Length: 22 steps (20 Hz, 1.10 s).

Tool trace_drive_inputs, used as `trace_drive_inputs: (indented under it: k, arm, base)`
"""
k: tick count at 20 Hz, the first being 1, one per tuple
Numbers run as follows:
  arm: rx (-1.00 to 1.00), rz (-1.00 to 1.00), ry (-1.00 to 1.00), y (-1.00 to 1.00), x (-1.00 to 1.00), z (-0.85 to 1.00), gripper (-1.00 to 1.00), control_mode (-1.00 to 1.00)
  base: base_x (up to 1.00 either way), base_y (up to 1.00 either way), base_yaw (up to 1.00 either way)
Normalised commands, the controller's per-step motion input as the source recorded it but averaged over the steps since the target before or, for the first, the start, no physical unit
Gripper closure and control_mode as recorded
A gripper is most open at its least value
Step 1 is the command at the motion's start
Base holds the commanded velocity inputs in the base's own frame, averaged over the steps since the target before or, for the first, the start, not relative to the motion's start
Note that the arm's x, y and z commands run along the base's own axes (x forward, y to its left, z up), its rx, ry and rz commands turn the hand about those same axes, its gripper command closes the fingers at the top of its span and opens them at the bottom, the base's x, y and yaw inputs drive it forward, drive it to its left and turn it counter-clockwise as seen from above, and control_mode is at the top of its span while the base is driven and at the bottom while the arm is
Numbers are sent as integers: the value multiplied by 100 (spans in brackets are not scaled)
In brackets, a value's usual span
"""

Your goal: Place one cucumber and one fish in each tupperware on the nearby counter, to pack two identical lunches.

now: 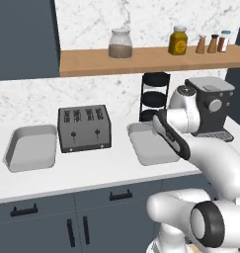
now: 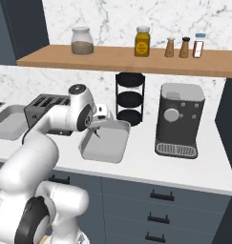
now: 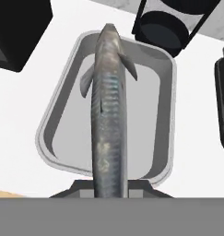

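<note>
Tool (image 3: 109, 191) clamped on fish (image 3: 109, 110); its long axis runs lengthwise above the tupperware (image 3: 166, 115), head pointing away from the tool.

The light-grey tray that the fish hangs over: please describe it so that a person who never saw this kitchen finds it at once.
On the white counter stands a black four-slot toaster, and a shallow light-grey rectangular tray lies on each side of it. The one meant lies in front of the black three-tier round rack. Unlike its twin, it has the gripper above it with a slender silver-grey fish.
</note>
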Motion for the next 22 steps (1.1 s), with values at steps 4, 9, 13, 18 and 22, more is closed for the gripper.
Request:
trace_drive_inputs:
  k: [4,9,13,18,22]
  arm:
    - [0,0,-2,0,90,-59,100,-100]
    - [0,0,0,0,84,-52,100,-100]
    - [0,0,4,0,45,-56,-100,-100]
    - [0,0,0,-6,5,-17,-100,-100]
    - [4,-2,0,-3,-1,19,-100,-100]
  base:
    - [0,0,0]
    - [0,0,0]
    - [0,0,0]
    - [0,0,0]
    - [0,0,0]
